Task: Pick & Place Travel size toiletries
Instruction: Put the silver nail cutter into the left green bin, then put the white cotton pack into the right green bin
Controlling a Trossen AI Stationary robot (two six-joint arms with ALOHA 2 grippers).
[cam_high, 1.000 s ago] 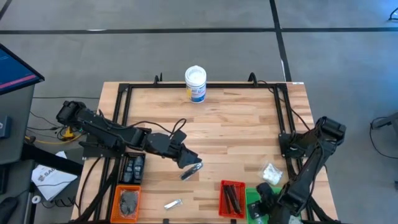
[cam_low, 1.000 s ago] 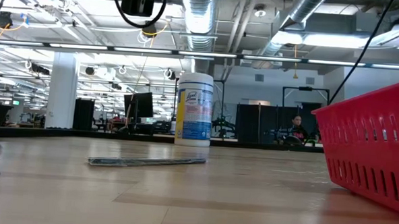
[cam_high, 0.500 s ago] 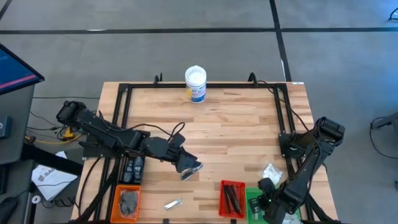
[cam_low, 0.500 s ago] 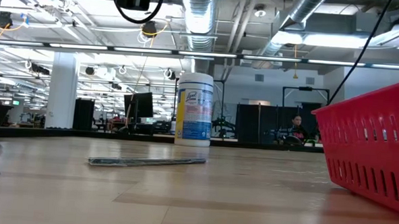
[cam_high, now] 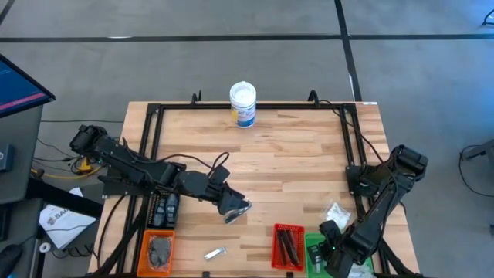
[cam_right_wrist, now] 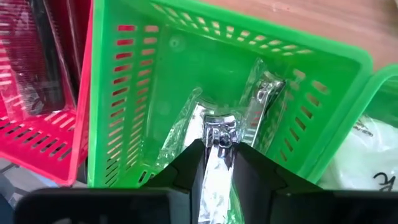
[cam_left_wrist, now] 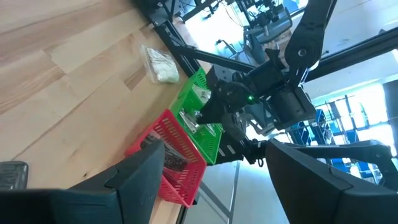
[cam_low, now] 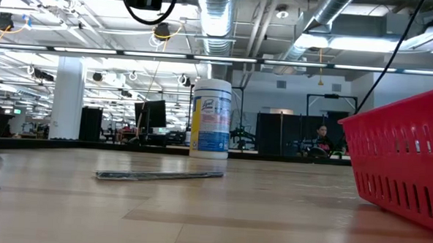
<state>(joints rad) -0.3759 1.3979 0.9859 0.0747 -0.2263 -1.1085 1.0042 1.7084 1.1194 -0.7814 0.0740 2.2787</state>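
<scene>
My right gripper (cam_right_wrist: 215, 151) points down into the green tray (cam_high: 314, 249) at the table's near right, shut on a clear packet with a silvery nail clipper (cam_right_wrist: 214, 132). A second clipper packet (cam_right_wrist: 266, 93) lies on the tray floor. My left gripper (cam_high: 238, 207) hovers open over mid-table, well above a silvery sachet (cam_high: 230, 218) lying flat on the wood. Another silvery sachet (cam_high: 214, 252) lies near the front edge. A clear packet with white contents (cam_high: 336, 213) lies beyond the green tray. My right gripper pinches the clear clipper packet between its two fingers, at the packet's end beside the clipper's head (cam_right_wrist: 216, 124). The fingers come from above, pointing down into the green tray. The packet stretches away below the fingers; whether it touches the tray floor I cannot tell.
A red tray (cam_high: 288, 247) with dark sticks stands left of the green one, and an orange tray (cam_high: 159, 252) with grey items stands at the near left. A white tub with a blue label (cam_high: 242, 104) stands at the far edge. Black frame rails run along the table's sides.
My right gripper has tipped more steeply downward over the green tray, with its fingers drawing slightly toward the far edge.
</scene>
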